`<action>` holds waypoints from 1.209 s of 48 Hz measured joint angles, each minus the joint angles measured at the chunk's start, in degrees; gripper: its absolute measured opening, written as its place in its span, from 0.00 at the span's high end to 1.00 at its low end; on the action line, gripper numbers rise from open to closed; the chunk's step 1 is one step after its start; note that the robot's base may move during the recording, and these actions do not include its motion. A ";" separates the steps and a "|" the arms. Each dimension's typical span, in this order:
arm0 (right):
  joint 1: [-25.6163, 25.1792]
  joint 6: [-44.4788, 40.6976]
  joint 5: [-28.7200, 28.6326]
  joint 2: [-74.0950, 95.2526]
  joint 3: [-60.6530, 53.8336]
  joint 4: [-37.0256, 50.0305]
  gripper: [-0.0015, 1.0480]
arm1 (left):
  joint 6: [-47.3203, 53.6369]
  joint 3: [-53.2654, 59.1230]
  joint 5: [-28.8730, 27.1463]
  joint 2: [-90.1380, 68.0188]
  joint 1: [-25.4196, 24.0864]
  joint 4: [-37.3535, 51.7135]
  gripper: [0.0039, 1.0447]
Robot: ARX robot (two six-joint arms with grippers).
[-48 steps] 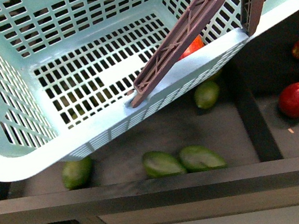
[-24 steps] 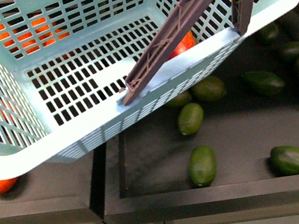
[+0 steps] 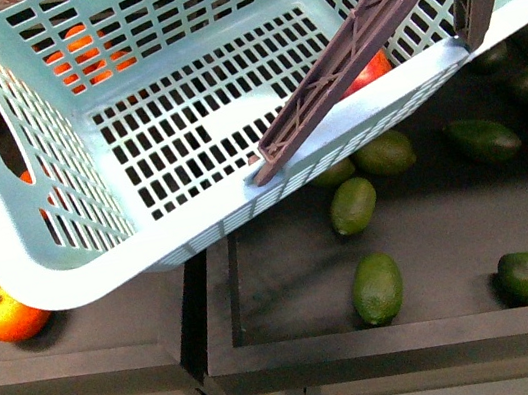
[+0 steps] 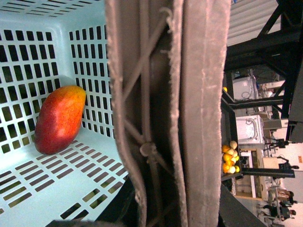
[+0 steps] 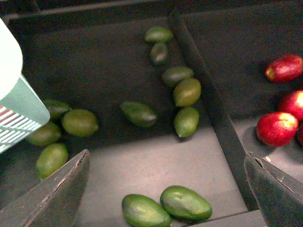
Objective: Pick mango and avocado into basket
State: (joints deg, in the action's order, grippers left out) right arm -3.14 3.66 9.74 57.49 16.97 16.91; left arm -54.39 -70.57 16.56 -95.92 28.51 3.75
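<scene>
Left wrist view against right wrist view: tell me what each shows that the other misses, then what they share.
Only the left wrist view shows the mango lying inside the basket, and the brown handles close up. Only the right wrist view shows the avocados loose in a dark bin, red apples in the next compartment, and the right gripper open with nothing between its fingers. Both show the basket: its inside in the left, just an outer corner in the right.
</scene>
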 joint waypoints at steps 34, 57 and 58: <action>-17.75 -25.07 -17.88 67.52 43.23 0.83 0.08 | 0.02 0.00 -0.17 0.00 -0.02 0.00 0.84; -17.62 -22.75 -17.38 84.85 60.11 -6.73 0.08 | 0.04 0.00 -0.42 0.00 -0.07 0.00 0.84; -17.59 -22.71 -17.27 85.44 60.67 -6.97 0.08 | 0.07 0.00 -0.42 0.00 -0.07 0.00 0.84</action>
State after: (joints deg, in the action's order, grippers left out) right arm -20.73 -19.05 -7.53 142.93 77.65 9.93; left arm -54.33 -70.57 16.14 -95.92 28.45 3.75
